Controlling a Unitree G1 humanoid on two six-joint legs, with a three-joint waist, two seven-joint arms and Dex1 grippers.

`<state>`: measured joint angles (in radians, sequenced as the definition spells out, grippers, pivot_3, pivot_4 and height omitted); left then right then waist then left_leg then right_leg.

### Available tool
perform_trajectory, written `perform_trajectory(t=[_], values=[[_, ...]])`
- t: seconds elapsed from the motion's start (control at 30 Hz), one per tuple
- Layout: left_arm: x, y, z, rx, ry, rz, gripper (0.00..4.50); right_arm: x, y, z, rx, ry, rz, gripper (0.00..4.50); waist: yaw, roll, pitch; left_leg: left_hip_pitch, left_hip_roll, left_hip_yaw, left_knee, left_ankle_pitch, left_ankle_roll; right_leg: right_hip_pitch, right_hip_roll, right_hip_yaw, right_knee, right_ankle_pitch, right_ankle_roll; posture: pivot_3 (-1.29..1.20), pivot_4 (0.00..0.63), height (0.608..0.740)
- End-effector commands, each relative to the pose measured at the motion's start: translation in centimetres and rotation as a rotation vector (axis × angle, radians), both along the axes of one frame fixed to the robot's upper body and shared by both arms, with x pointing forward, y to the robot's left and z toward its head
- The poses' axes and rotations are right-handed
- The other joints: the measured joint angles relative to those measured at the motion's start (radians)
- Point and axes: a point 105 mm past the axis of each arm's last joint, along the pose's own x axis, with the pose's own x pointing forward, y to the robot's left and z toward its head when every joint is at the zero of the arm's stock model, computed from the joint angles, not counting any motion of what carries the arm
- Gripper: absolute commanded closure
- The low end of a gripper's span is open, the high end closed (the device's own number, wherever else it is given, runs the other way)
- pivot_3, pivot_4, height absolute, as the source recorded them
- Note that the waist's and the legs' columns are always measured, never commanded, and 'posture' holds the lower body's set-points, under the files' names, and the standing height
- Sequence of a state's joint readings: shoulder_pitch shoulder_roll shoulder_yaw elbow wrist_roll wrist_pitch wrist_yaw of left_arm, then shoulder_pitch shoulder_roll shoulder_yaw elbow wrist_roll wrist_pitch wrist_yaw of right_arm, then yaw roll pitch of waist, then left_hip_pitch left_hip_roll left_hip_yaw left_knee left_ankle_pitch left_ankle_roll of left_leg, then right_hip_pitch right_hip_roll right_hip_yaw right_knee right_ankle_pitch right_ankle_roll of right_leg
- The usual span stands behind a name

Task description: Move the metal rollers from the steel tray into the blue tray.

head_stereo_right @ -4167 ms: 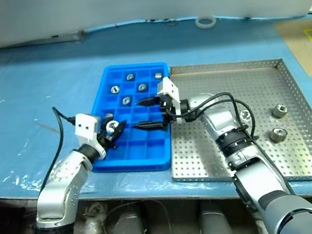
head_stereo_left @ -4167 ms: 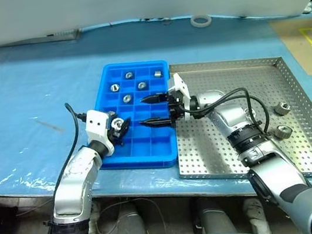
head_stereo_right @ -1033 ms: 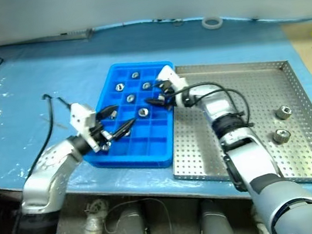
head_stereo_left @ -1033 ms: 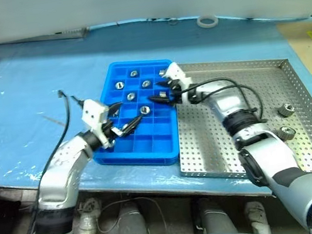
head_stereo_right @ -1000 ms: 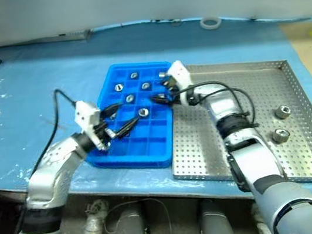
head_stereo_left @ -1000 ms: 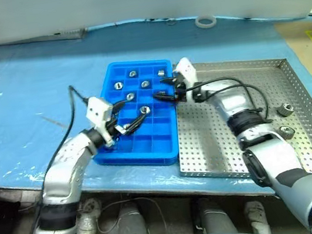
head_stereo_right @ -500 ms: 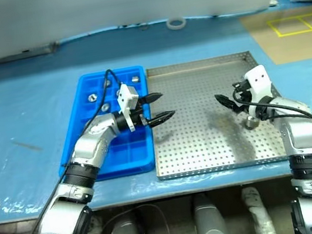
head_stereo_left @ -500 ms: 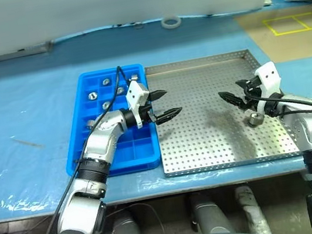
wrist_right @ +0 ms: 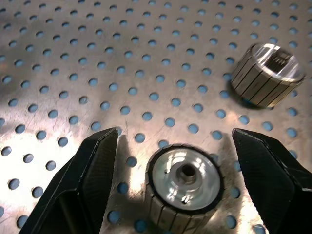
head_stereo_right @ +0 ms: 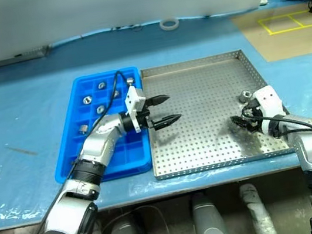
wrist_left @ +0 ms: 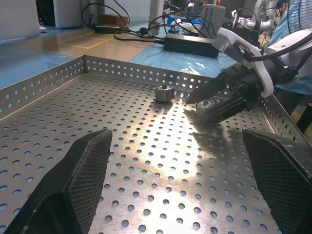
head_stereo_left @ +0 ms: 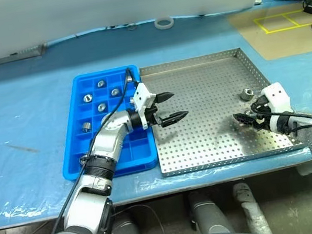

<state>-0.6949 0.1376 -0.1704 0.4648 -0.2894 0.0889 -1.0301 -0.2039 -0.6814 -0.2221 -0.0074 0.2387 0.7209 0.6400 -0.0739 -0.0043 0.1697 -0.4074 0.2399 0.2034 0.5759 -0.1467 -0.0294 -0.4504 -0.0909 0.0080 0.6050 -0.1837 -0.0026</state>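
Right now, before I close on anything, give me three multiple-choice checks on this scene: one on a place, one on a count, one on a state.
1. Where is the right end effector?
A. over the blue tray
B. low over the steel tray's near right corner
C. beside the tape ring

2. How many rollers lie in the steel tray?
A. two
B. four
C. none

3. How do the right end effector's fingers stand around the near roller?
A. shut on it and lifting it
B. open, one on each side of it
C. shut beside it

Answers:
1 B, the head views show it at that corner, far from the blue tray.
2 A, the near roller and a far roller lie there.
3 B, the right wrist view shows gaps on both sides.
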Motion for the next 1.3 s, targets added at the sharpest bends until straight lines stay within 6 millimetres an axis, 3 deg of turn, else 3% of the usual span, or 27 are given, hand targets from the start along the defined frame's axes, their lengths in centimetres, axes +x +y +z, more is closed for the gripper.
perform_trajectory(t=[0.03, 0.13, 0.2, 0.37, 0.47, 0.6, 0.77, 0.83, 1.0, 1.1, 1.3], values=[[0.0, 0.4, 0.8, -0.004, -0.046, 0.009, 0.0, -0.1, 1.0, 0.5, 0.027, -0.007, 0.047, 1.14, 0.0, 0.0, 0.0, 0.0, 0.0, 0.0, 0.0, 0.0, 0.0, 0.0, 0.0, 0.0, 0.0, 0.0, 0.0, -0.49, 0.15, 0.74], [0.1, 1.0, 0.9, -0.002, -0.053, 0.032, 0.0, 0.7, 1.9, 1.9, 0.075, -0.052, 0.078, 2.11, -0.001, 0.0, 0.0, 0.0, 0.0, 0.0, 0.0, 0.0, 0.0, 0.0, 0.0, 0.0, 0.0, 0.0, 0.0, -0.45, 0.15, 0.74], [0.2, 1.6, 1.4, -0.012, -0.063, 0.052, 0.0, 1.9, 3.0, 3.9, 0.113, -0.133, 0.12, 2.8, -0.003, 0.0, 0.0, 0.0, 0.0, 0.0, 0.0, 0.0, 0.0, 0.0, 0.0, 0.0, 0.0, 0.0, 0.0, -0.42, 0.15, 0.74], [-0.1, 4.0, 4.2, -0.137, -0.071, 0.137, 0.0, 4.5, 8.8, 9.5, 0.298, -0.339, 0.33, 2.83, 0.011, 0.0, 0.0, 0.0, 0.001, 0.0, 0.001, 0.0, 0.0, -0.002, 0.0, 0.0, 0.003, 0.001, -0.001, -0.27, 0.15, 0.74], [-0.8, 6.0, 5.2, -0.152, -0.089, 0.211, 0.0, 5.2, 13.2, 11.1, 0.4, -0.355, 0.505, 2.83, 0.015, 0.0, 0.0, 0.0, 0.001, 0.0, -0.001, 0.0, 0.0, -0.002, 0.0, -0.002, 0.003, 0.001, -0.002, -0.18, 0.15, 0.74], [-2.0, 8.9, 6.0, -0.172, -0.092, 0.336, 0.0, 4.3, 18.6, 10.8, 0.472, -0.269, 0.774, 2.83, 0.07, 0.0, 0.0, 0.0, 0.002, 0.0, -0.006, 0.001, -0.002, -0.002, 0.0, -0.005, 0.001, 0.0, -0.004, -0.05, 0.15, 0.74], [-3.8, 12.9, 5.1, -0.131, -0.068, 0.502, 0.0, 1.8, 23.1, 9.5, 0.483, -0.146, 1.061, 2.83, 0.131, 0.0, 0.0, 0.0, 0.003, -0.001, -0.011, 0.003, -0.004, -0.004, 0.0, -0.007, 0.001, -0.002, -0.006, 0.08, 0.15, 0.74], [-4.6, 14.3, 4.7, -0.107, -0.056, 0.566, 0.0, 0.8, 24.6, 8.0, 0.429, -0.093, 1.159, 2.83, 0.153, 0.0, 0.0, 0.0, 0.003, -0.001, -0.012, 0.003, -0.005, -0.003, -0.001, -0.008, 0.001, -0.002, -0.006, 0.13, 0.15, 0.74], [-5.5, 15.5, 4.5, -0.07, -0.041, 0.623, 0.0, -0.1, 26.7, 5.8, 0.382, -0.035, 1.239, 2.83, 0.187, 0.0, 0.001, 0.0, 0.003, -0.004, -0.012, 0.005, -0.008, -0.001, -0.002, -0.008, 0.003, -0.002, -0.006, 0.17, 0.15, 0.74], [-5.7, 15.5, 4.6, -0.059, -0.035, 0.631, 0.0, 0.3, 27.7, 4.1, 0.338, -0.012, 1.201, 2.83, 0.194, 0.0, 0.001, 0.002, 0.003, -0.005, -0.012, 0.006, -0.01, 0.0, -0.002, -0.007, 0.004, -0.002, -0.006, 0.17, 0.15, 0.74], [-5.5, 15.2, 4.6, -0.03, -0.027, 0.607, 0.0, 0.1, 28.5, 2.4, 0.277, -0.019, 1.189, 2.83, 0.194, -0.001, 0.0, 0.002, 0.004, -0.009, -0.014, 0.008, -0.014, -0.001, -0.001, -0.007, 0.005, -0.002, -0.006, 0.14, 0.15, 0.74]])
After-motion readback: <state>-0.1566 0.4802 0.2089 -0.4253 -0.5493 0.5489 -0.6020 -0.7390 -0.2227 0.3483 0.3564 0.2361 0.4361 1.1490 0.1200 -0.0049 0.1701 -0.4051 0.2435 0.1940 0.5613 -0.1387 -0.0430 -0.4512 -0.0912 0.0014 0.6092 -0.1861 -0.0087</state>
